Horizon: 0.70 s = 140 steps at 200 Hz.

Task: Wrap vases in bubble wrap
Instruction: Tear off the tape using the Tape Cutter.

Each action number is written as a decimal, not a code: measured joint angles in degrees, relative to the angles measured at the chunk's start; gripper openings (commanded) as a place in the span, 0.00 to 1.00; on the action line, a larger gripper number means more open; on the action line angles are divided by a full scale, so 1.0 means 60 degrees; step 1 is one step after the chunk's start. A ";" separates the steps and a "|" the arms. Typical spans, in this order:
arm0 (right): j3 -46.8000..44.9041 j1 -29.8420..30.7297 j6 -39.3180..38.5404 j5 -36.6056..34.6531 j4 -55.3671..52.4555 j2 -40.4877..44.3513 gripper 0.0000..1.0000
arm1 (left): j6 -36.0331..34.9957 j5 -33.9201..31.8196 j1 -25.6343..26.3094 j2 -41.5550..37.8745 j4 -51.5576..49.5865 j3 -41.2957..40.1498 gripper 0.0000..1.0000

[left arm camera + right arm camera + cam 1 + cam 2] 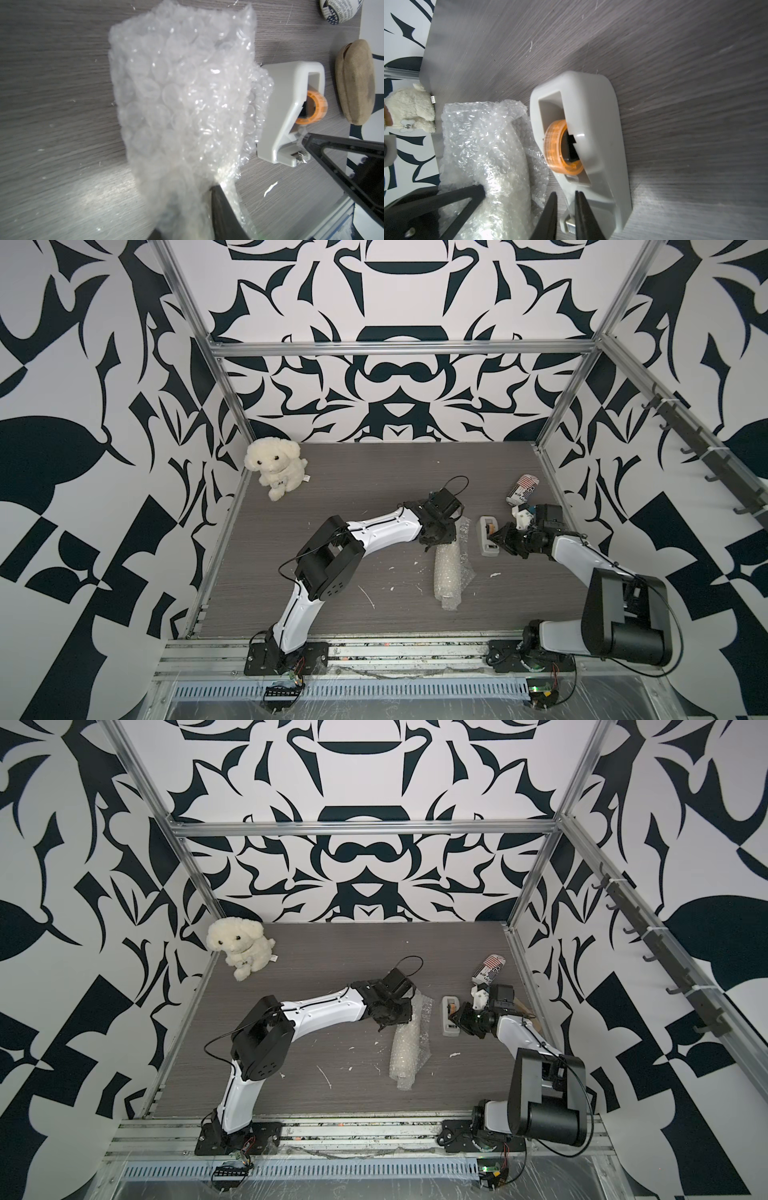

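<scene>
The bubble wrap [448, 568], rolled into a tube, is laid on the table [332, 497], its far end clamped by the left gripper [433, 542]; the vase is presumed hidden inside. The right gripper [565, 193] is parted narrowly at the tape dispenser's [596, 124] cutter. The roll is judged light, springy and slippery, its contents fragile: a gentle mid-body grip is advised.
</scene>
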State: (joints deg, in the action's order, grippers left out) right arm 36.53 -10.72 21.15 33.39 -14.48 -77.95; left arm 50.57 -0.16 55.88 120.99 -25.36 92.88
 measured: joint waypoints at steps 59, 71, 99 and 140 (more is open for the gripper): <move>0.0047 0.0000 -0.0018 0.0062 -0.0007 -0.0233 0.15 | 0.0000 -0.0004 0.0000 0.0000 0.0004 0.0000 0.24; 0.0051 0.0000 -0.0029 0.0084 0.0000 -0.0266 0.15 | 0.0000 -0.0004 0.0000 0.0000 0.0004 0.0000 0.24; 0.0091 0.0000 -0.0036 0.0087 -0.0011 -0.0339 0.18 | -0.0004 -0.0004 -0.0004 0.0000 0.0004 0.0000 0.24; 0.0193 0.0000 -0.0062 0.0076 -0.0011 -0.0357 0.21 | 0.0000 -0.0004 -0.0007 0.0000 0.0004 0.0000 0.24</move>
State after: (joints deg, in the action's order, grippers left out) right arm 37.69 -10.72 20.78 33.85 -14.55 -80.09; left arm 50.57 -0.19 55.83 120.99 -25.34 92.88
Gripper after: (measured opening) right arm 0.204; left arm 0.241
